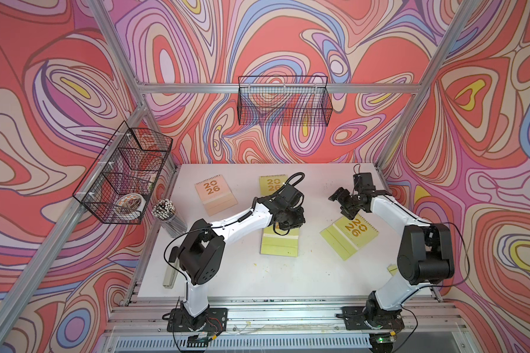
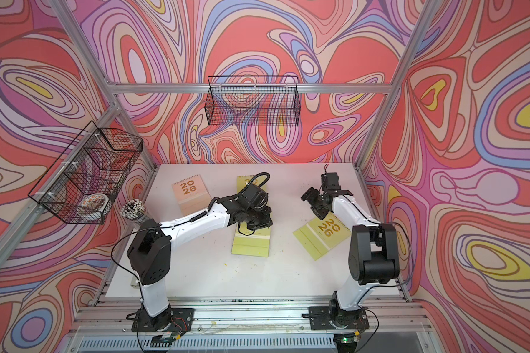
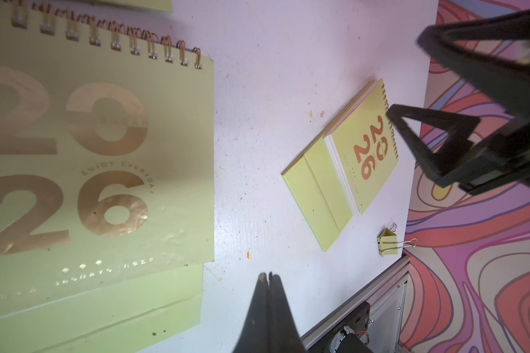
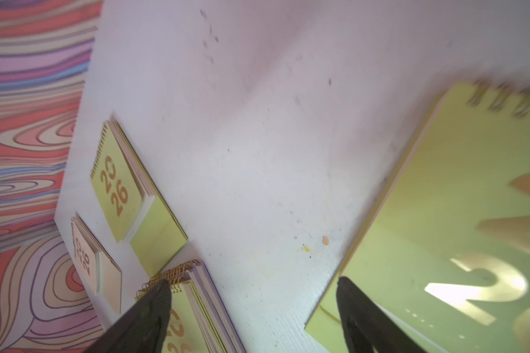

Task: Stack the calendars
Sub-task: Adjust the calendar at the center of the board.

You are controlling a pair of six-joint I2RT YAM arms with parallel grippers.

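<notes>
Since three of the calendars lie apart from the pile, I judge the job roughly half done. Reading the table (image 1: 227,284) from the left, the stapler (image 1: 169,272) and the pen cup (image 1: 169,215) sit at its edge and are no part of my task. Next comes the peach calendar (image 1: 216,195), flat and cover up, well apart from the rest. Then there is the rear green calendar (image 1: 271,183), partly hidden behind my left arm in both top views. Just in front of it lies the stack (image 1: 279,247) — a green cover on top, with lavender edges beneath it in the right wrist view, though I cannot count the layers. The left tool (image 3: 269,276) is pressed together and holds nothing. Its tips show against bare table just beside the stack, which I take as parked clear, or placed to nudge the pile square. The right tool (image 1: 341,204) is spread wide and empty, poised over one edge of the right green calendar (image 1: 349,235). That calendar lies skewed to the others — so I expect it to need a wrist turn before it sits square on the stack. A binder clip (image 3: 387,243) lies near the table's right edge, apart from all the calendars.
</notes>
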